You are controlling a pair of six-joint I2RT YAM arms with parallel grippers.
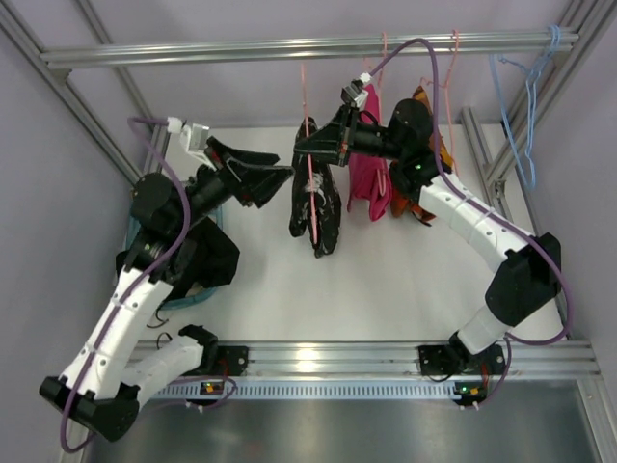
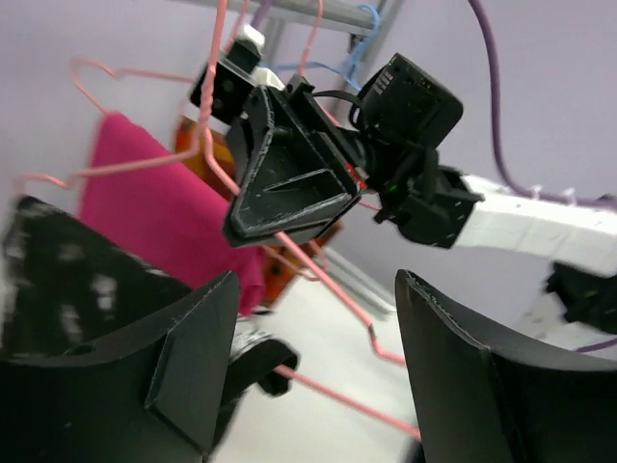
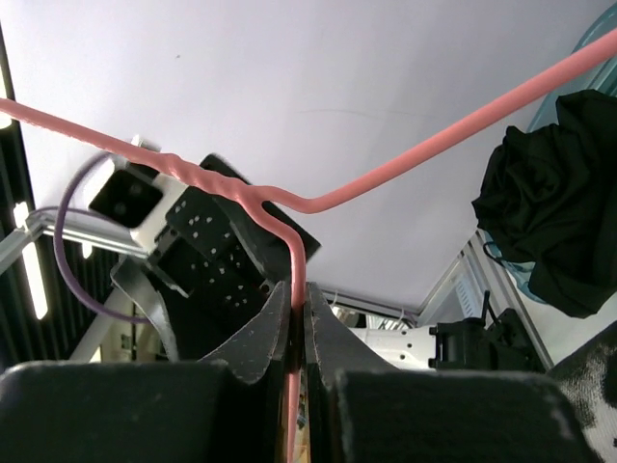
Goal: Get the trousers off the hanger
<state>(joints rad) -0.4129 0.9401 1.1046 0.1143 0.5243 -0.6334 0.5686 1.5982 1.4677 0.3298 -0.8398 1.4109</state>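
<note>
The trousers [image 1: 316, 207], black with white speckles, hang draped over the pale-pink hanger [image 1: 307, 116], which hangs from the top rail. My right gripper [image 1: 304, 147] is shut on the hanger's wire just above the trousers; the right wrist view shows the wire [image 3: 386, 183] pinched between its fingertips [image 3: 298, 304]. My left gripper [image 1: 277, 181] is open and empty, just left of the trousers. In the left wrist view the hanger's wire [image 2: 337, 294] crosses between the open fingers [image 2: 183, 357], with the trousers [image 2: 58, 280] at the left edge.
A magenta-pink garment [image 1: 366, 178] and an orange-and-black one [image 1: 424, 145] hang right of the trousers. Light-blue hangers [image 1: 525, 106] hang at the far right of the rail [image 1: 289, 46]. A teal basket of black clothes [image 1: 198, 256] sits under the left arm.
</note>
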